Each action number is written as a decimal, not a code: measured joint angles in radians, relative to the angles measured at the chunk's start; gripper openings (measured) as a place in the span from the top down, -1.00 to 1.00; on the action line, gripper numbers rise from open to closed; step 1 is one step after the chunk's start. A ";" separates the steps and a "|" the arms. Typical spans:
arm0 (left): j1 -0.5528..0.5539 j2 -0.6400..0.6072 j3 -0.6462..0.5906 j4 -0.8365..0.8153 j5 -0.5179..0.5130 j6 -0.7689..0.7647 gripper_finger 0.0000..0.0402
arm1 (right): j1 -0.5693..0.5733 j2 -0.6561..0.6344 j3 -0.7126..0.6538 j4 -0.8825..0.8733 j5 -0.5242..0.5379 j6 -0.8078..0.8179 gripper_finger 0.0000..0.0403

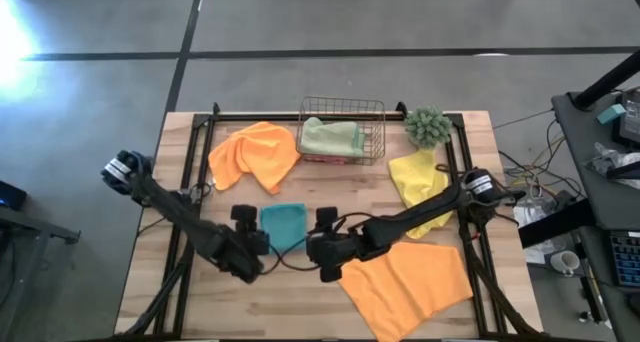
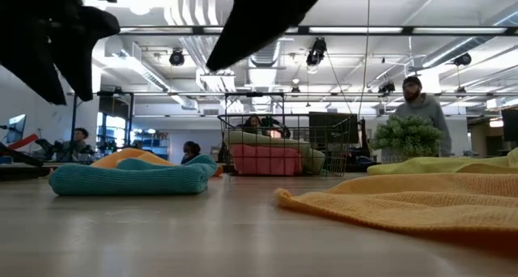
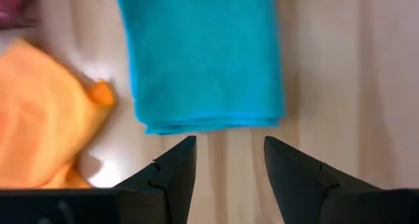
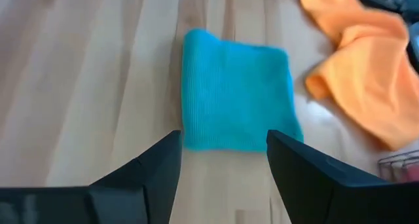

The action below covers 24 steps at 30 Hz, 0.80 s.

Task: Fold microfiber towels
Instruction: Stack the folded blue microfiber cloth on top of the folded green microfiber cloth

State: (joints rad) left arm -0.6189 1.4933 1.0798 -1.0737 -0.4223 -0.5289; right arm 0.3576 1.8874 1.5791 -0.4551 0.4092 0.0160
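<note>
teal towel [image 1: 284, 225] folded flat at worktop [image 1: 300, 302] centre, soft, limp, light. left gripper [image 1: 262, 244] at its 8 o'clock, right gripper [image 1: 318, 250] at 4 o'clock, both spread, empty. likely best pinched along folded edge.

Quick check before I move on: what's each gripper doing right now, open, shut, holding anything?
Left gripper: open, empty, just short of the folded teal towel.
Right gripper: open, empty, at the same towel's opposite side.
</note>
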 joint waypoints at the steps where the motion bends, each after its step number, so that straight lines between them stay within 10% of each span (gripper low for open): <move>1: -0.009 0.015 0.000 0.003 -0.029 -0.021 0.18 | 0.000 0.013 0.000 0.004 0.002 0.007 -0.07; 24: -0.047 0.068 -0.186 0.417 -0.065 -0.046 0.18 | -0.023 0.379 0.267 0.004 -0.016 -0.102 -0.07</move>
State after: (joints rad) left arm -0.6660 1.5610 0.8942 -0.6562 -0.4875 -0.5746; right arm 0.3345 2.2667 1.8460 -0.4509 0.3932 -0.0864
